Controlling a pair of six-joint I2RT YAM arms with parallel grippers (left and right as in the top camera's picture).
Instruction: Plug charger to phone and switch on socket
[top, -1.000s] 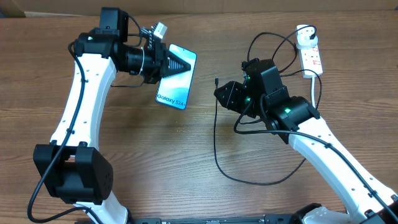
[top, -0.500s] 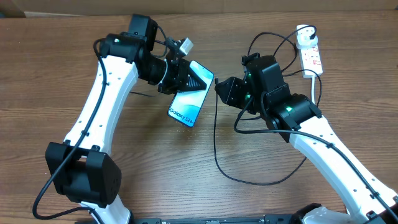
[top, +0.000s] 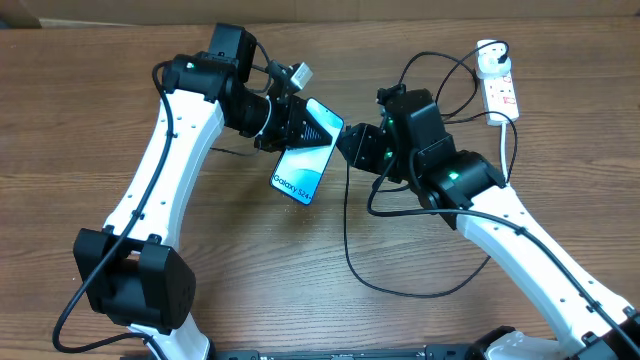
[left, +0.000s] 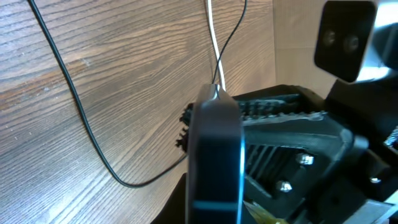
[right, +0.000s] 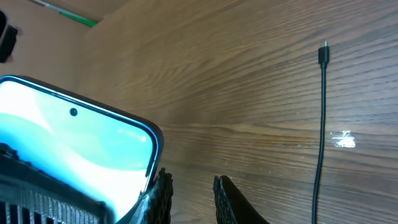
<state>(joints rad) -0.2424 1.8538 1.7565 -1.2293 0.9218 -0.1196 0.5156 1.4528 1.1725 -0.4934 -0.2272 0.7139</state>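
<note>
Left gripper (top: 312, 128) is clamped on the phone (top: 297, 170), gripping it at the upper half and holding it clear of the table (top: 240, 260). Screen faces up, a bit toward the right arm. Long axis runs diagonal: the "Galaxy S24+" text end points near-left, the punch-hole camera end points far-right, at the right gripper (top: 345, 147). From the left wrist cam the phone (left: 214, 155) is seen edge-on, sticking straight out of the jaws.

Right gripper sits just beside the phone's far-right corner. In its wrist view the fingers (right: 163, 193) are a narrow gap apart with bare wood between them, so it's pinching nothing. The phone corner (right: 124, 143) is just left of the left finger; can't tell whether they touch.

The charger (top: 346, 230) lies on the table. The cable comes out from under the right gripper, runs straight toward the near edge, loops right, then heads back up to the round white adapter (top: 488, 60). The connector tip (right: 323, 53) is apart from the fingers, off to their right, pointing away from the wrist cam.

The socket (top: 503, 95) is far right near the back edge, long axis roughly front-to-back, with the adapter plugged in at its far end.

Surface is a brown wood-grain tabletop, with a tan board along the back.
</note>
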